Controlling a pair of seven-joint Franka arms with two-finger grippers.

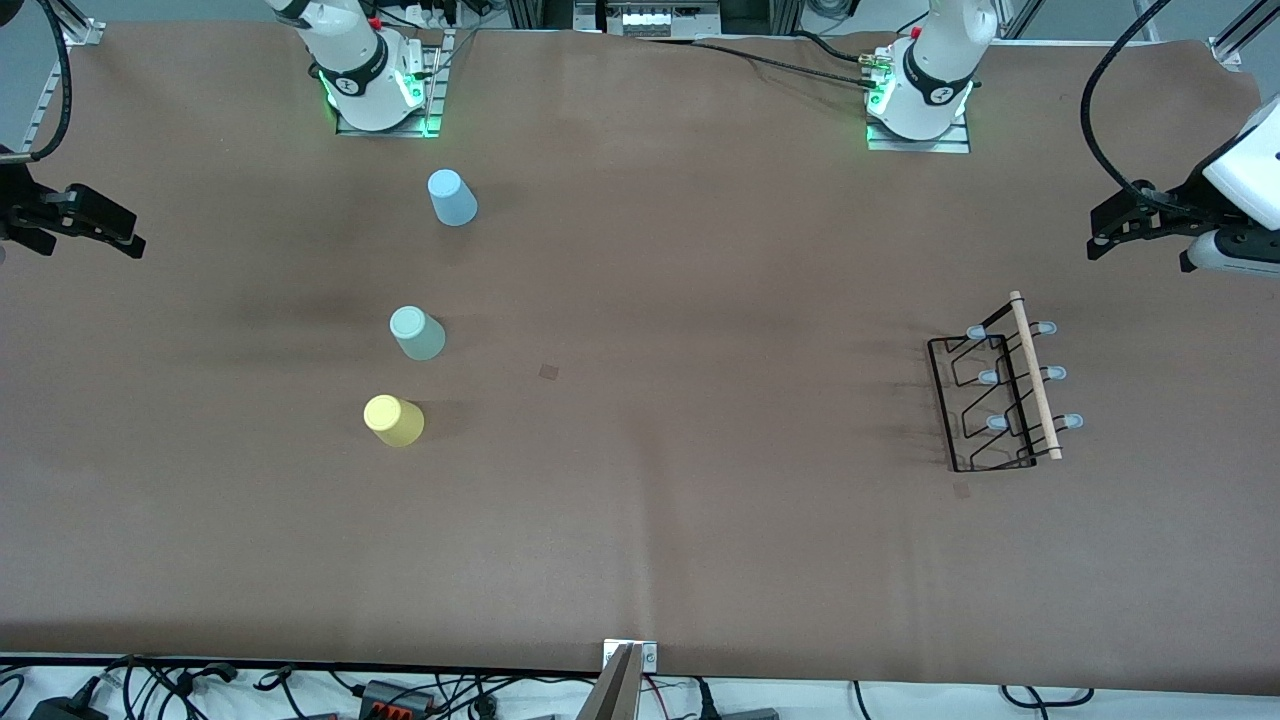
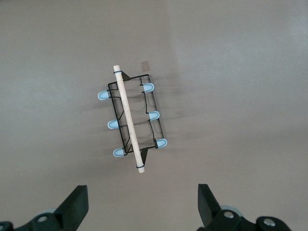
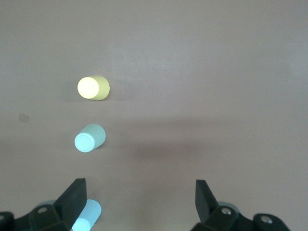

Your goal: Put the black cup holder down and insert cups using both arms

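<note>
The black cup holder [image 1: 1005,385] stands upright on the brown table toward the left arm's end, its wooden rod [image 1: 1034,375] on top and pale-blue pegs at both sides. My left gripper [image 1: 1105,228] hangs open above the table beside it; the left wrist view shows the holder [image 2: 132,120] ahead of the open gripper [image 2: 143,199]. Three cups stand upside down toward the right arm's end: light blue [image 1: 452,197], pale green [image 1: 417,333], yellow [image 1: 394,420]. My right gripper [image 1: 125,232] hangs open and holds nothing; its wrist view [image 3: 138,192] shows yellow [image 3: 94,88], green [image 3: 90,138] and blue [image 3: 86,216].
Two small tape squares mark the table, one mid-table [image 1: 549,371] and one just nearer the camera than the holder [image 1: 961,490]. The arm bases [image 1: 375,85] [image 1: 925,95] stand along the table's edge farthest from the camera. Cables and a metal bracket [image 1: 628,660] line the nearest edge.
</note>
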